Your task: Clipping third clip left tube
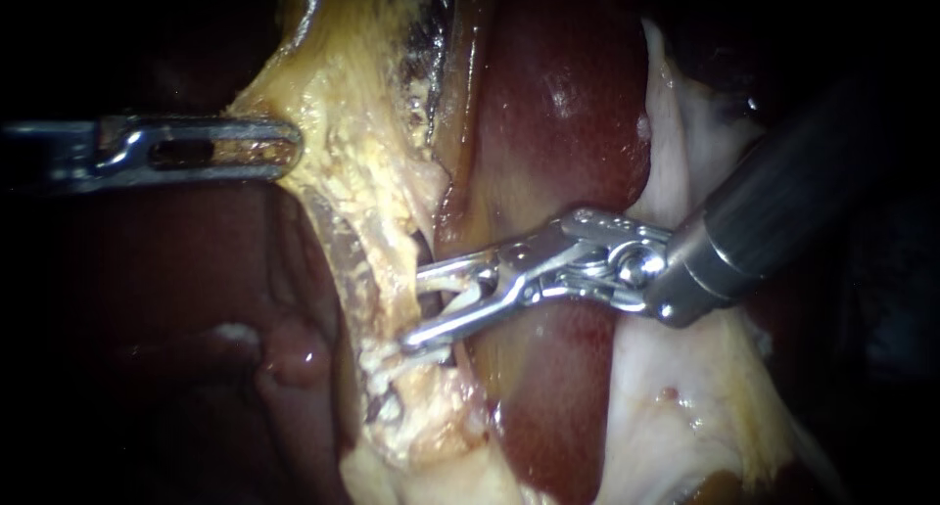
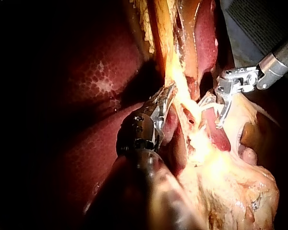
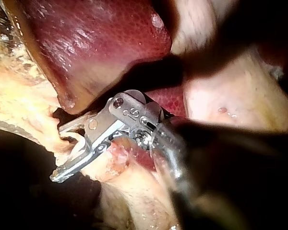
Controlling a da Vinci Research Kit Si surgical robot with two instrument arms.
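landmark: the yellow fatty band (image 1: 362, 172) that runs down the middle of the endoscope view, everything below is placed off that

left instrument (image 1: 281, 149): comes in flat and meets the band high up, on the side facing away from the liver (image 1: 558, 123)

left jaws: pressed together with the band's edge pinched between them. The left wrist view shows the same thing, a yellow strip of the band caught right at the tips

right instrument (image 1: 419, 306): crosses over the dark red liver and reaches the band lower down, well below where the left one has hold

right jaws: spread wide, one tip above and one below, both right up against the band

pale clip (image 1: 443, 284): an open whitish plastic clip, sitting in the gap between the spread right jaws. The jaws are holding it

which tube: honestly can't tell left from right here, so just "tube"

right wrist view: same deal, the pale clip sits between the open jaws where they meet the band

liver: glossy dark red, just beside the band on the right instrument's side
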